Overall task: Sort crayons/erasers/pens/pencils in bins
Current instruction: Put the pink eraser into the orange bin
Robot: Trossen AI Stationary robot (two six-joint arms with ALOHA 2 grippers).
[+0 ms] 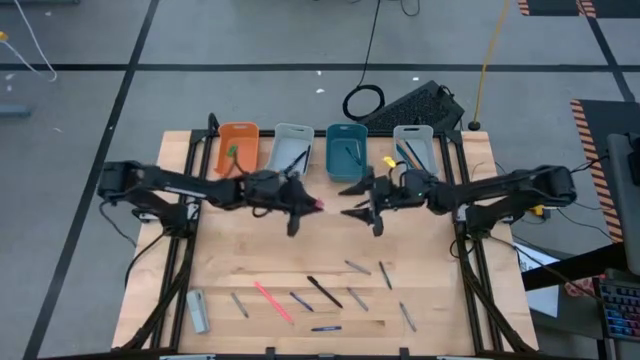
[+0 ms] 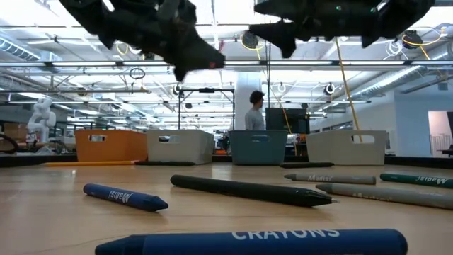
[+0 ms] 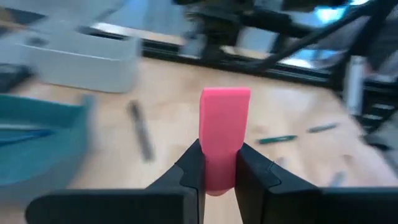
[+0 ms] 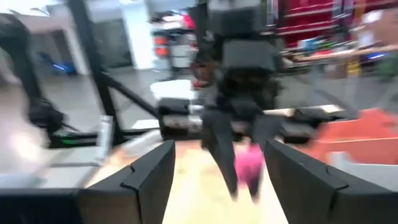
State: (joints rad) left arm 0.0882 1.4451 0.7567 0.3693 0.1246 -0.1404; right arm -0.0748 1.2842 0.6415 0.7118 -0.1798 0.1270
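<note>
A blue crayon (image 2: 255, 241) lies nearest on the table (image 1: 250, 260). Above the table's middle, the left gripper (image 3: 219, 167) is clamped on the pink eraser (image 3: 224, 134), facing the right gripper (image 1: 352, 200), whose fingers are apart, before the bins (image 1: 347, 150).

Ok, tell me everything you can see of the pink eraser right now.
The pink eraser is a short, flat, matte rectangular block with squared corners, plain and unmarked on the face that shows. It is clamped at its lower end in the left pincer, the dark fingers pressing both sides and most of the block sticking out past the fingertips. It is held in the air above the wooden table, in front of the row of bins, touching nothing else.
</note>
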